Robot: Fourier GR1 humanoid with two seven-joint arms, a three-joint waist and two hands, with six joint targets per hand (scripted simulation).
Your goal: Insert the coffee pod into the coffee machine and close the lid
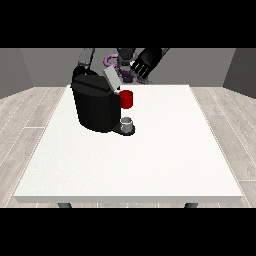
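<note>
With the lid up and a grey thing under the coffee machine, the empty, half-curled hand at the view's right could knock the lid reaching down.

A large white table fills the middle of the room, its top evenly lit and two dark legs showing under the near edge. The floor on the left and right is pale wood-look planks. Plain grey walls close off the far side.
</note>
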